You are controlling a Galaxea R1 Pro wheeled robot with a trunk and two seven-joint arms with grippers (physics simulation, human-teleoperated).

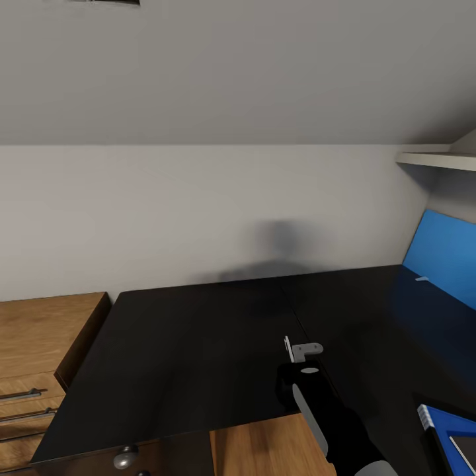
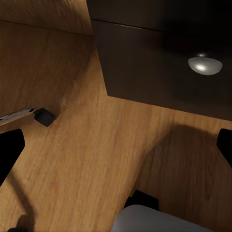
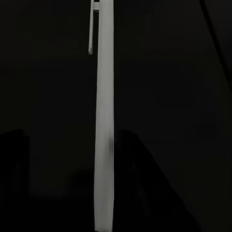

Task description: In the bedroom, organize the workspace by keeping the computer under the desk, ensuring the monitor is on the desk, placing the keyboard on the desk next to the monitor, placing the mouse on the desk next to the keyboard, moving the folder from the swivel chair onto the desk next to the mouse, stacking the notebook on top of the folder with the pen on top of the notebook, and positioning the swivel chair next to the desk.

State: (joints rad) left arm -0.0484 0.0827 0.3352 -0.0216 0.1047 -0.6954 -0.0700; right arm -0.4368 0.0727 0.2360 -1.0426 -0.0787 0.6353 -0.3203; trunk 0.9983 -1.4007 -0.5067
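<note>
Nearest the head camera, the right arm rises from the lower edge of the frame, and its end effector (image 1: pixel 304 354) hangs over the near middle of the black surface (image 1: pixel 198 344), closed on the pen (image 1: pixel 299 350). Only the pale clip end of the pen pokes out past the dark fingers; in the right wrist view the pen (image 3: pixel 104 125) runs as a long light stick between the dark fingers (image 3: pixel 145 193), with the black top behind it.

At far left stands a light-wood dresser (image 1: pixel 39 344) with metal drawer handles, just beside the surface's left end. Below the near edge of the surface a round silver knob (image 1: pixel 125 456) shows on a dark drawer front. The left wrist view shows that knob (image 2: pixel 205 65) too, above a wooden floor (image 2: pixel 87 159), with the left end effector (image 2: pixel 116 150) spread wide, its black fingertips (image 2: pixel 9 150) at the frame's edges.

At right, the blue back panel (image 1: pixel 439 254) rises behind the surface under a white shelf (image 1: pixel 436 159). In the near right corner the blue folder (image 1: pixel 446 426) lies on the surface, cut off by the frame, with a grey corner of the notebook (image 1: pixel 465 451) on it, well apart from the pen.
</note>
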